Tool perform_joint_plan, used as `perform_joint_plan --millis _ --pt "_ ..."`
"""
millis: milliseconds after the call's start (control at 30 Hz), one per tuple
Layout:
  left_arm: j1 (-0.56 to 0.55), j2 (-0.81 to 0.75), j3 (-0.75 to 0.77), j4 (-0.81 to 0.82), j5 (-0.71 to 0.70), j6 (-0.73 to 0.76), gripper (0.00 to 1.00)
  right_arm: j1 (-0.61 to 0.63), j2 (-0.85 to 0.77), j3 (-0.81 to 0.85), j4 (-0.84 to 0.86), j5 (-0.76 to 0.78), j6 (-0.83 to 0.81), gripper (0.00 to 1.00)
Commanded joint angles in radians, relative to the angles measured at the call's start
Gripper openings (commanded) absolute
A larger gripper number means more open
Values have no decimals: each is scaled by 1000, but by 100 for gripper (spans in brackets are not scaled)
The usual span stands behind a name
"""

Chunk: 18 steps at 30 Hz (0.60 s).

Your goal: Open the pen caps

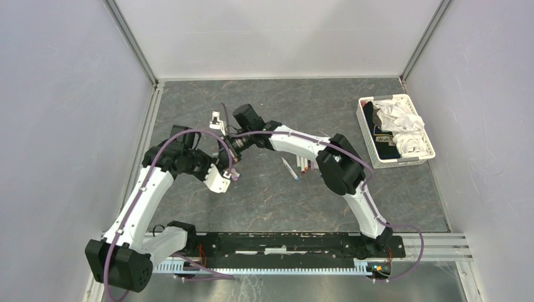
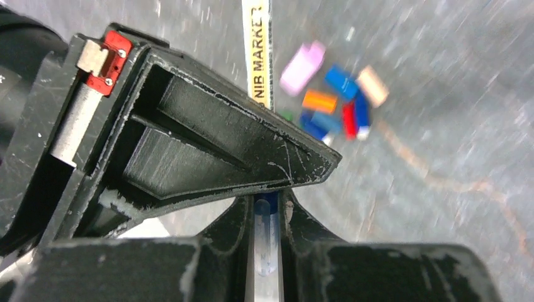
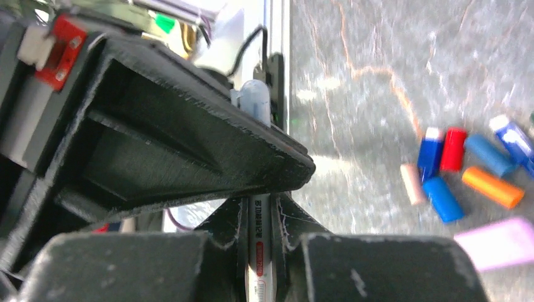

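Observation:
Both grippers meet over the table's left middle, holding one white pen between them. In the left wrist view my left gripper (image 2: 267, 198) is shut on the pen's blue cap (image 2: 269, 202) with its clear clip. The printed barrel (image 2: 258, 56) runs on past the other gripper's black finger. In the right wrist view my right gripper (image 3: 257, 201) is shut on the white printed barrel (image 3: 257, 242). A pale rounded end (image 3: 255, 97) sticks out beyond. Several loose pen caps (image 2: 334, 100) in blue, red, orange and pink lie on the table below; the right wrist view also shows these loose caps (image 3: 466, 173).
Several loose pens (image 1: 296, 168) lie on the grey table right of the grippers. A white basket (image 1: 368, 135) holding white cloth stands at the back right. Grey walls close in the table on the left, back and right.

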Motion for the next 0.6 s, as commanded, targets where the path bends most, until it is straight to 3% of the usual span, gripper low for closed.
perform_joint_plan --millis 0,33,100,133,167,200,233,300,333,400,567 --pt "-4 -29 51 -32 -11 -44 2 15 -214 -505 -62 188 -237 0" --pt "97 -52 40 -45 -62 -18 2 25 -401 -747 -4 229 -256 0" --pt "440 -71 -21 -57 -31 258 2 21 -720 -1213 272 252 -93 0" --pt "523 -42 -29 -110 -21 393 2 2 -824 -1352 425 261 11 0" --pt "539 -4 -11 -170 22 497 2 -26 -848 -1353 410 241 23 0" --pt "513 10 15 -199 109 549 2 -39 -838 -1288 314 228 -38 0" --pt "434 1 15 -168 139 509 2 -44 -817 -1187 167 236 -112 0" --pt "145 -60 -22 26 27 265 2 -55 -768 -1036 12 229 -201 0" --pt "55 -72 -26 53 -33 150 2 -61 -753 -997 -5 224 -209 0" --pt "-8 -50 12 8 -29 103 2 -72 -724 -936 -8 212 -209 0" --pt "-23 -47 9 2 -18 43 2 -107 -653 -833 -77 249 -265 0"
